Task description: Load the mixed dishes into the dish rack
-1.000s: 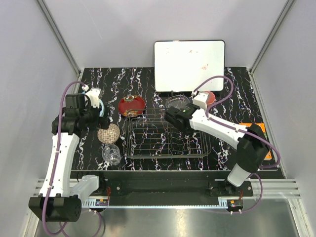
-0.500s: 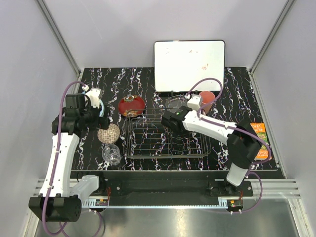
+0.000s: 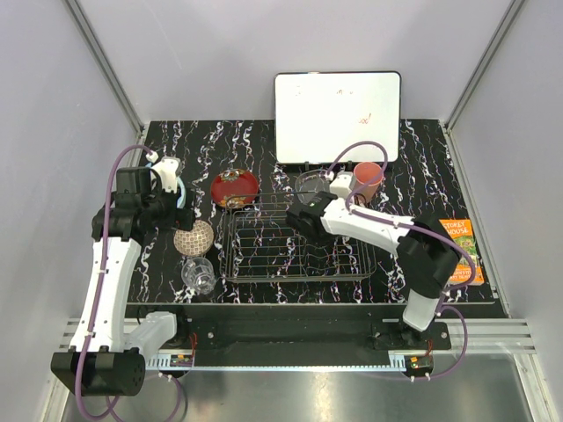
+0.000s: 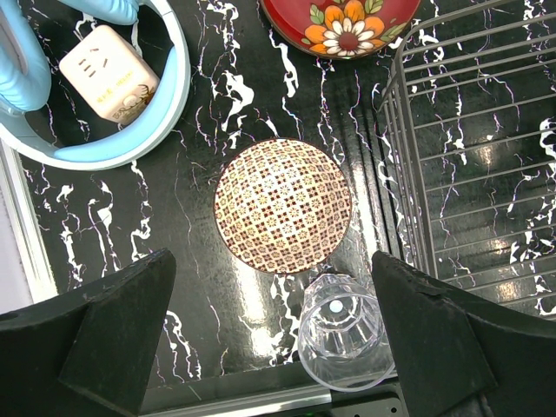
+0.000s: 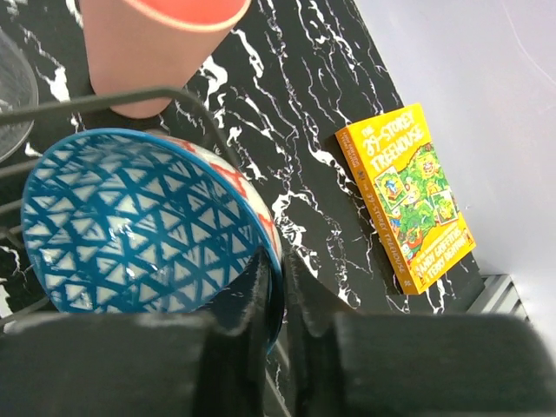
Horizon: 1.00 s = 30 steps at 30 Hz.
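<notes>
My right gripper (image 5: 280, 261) is shut on the rim of the blue patterned bowl (image 5: 130, 226), which is tilted on edge at the back of the chrome dish rack (image 3: 295, 251). In the top view that gripper (image 3: 303, 220) hides the bowl. The pink cup (image 3: 368, 181) and clear glass bowl (image 3: 314, 185) stand behind the rack. The red bowl (image 3: 235, 186) sits at the rack's far left corner. Left of the rack, my left gripper (image 4: 272, 256) hangs wide open above the lattice bowl (image 4: 282, 206) and the small clear glass (image 4: 341, 343), touching neither.
A white board (image 3: 337, 117) leans at the back. A yellow book (image 3: 457, 251) lies at the right edge of the table. A light blue ring holding a beige cube (image 4: 95, 95) sits under the left wrist. Grey walls close in both sides.
My right arm has turned and come down a little with the blue bowl, uncovering more of the pink cup and the book. The left arm has not moved.
</notes>
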Each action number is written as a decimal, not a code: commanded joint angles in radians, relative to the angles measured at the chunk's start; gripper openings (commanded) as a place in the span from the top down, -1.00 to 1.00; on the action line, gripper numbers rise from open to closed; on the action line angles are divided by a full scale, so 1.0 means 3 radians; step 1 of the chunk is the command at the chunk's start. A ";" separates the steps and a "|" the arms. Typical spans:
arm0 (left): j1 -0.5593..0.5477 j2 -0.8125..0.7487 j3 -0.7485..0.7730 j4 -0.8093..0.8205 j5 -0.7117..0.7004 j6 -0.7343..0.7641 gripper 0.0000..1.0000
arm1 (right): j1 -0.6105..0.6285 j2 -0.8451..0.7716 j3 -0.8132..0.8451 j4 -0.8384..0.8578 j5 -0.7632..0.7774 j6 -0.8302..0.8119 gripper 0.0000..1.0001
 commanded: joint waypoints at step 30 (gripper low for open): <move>-0.0315 0.0152 -0.0259 -0.0168 0.0558 0.0532 -0.67 | 0.0198 -0.1138 0.1096 -0.0912 -0.0119 0.0023 -0.76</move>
